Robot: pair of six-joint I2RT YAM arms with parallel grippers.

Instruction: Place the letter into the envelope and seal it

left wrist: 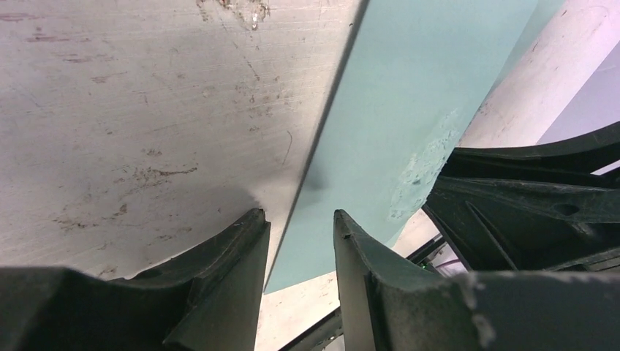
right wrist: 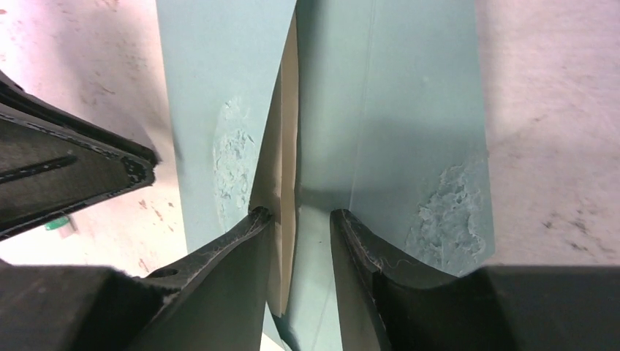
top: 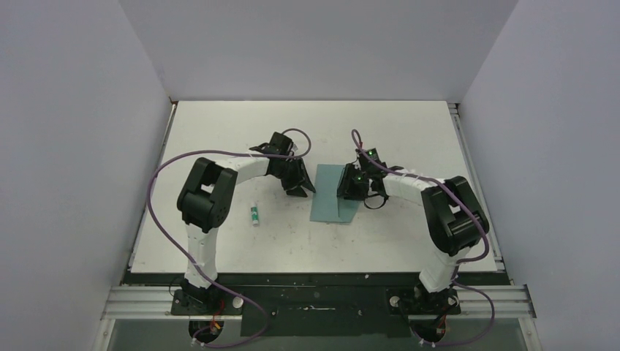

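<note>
- At the middle of the desk (top: 219, 131), between the two arms, the envelope (top: 329, 206) lies flat, its long side running away from the bases.
- The letter (right wrist: 286, 146) shows only in the right wrist view, as a narrow tan strip in the slit between two teal layers. Judged to be inside or nearly so, with the flap not yet pressed down.
- The left hand (top: 298, 184) sits at the envelope's left edge. Its fingers are spread a little and that edge runs up through the gap; no pinch on the paper is visible.
- The right hand (top: 351, 187) is over the envelope's right half, fingers partly spread. One fingertip (right wrist: 257, 216) is at the tan strip, but I cannot tell whether it touches.
- Handling, judged: both sheets are thin, light and limp. They are likely to skate on the smooth desk and will crease if pushed end-on.
- Best hold is a shallow pinch on a free edge of the flap while the other hand pins the body flat.
- Rough pale patches show on the teal paper near both hands, so the surface scuffs easily. Keep any pressing light.
- A small white-and-green stick (top: 254, 213) lies well apart to the left, out of the way.
- Main obstruction: the two hands stand near each other across the envelope, and each shows in the other's wrist view. Little room to swing without a knock.
</note>
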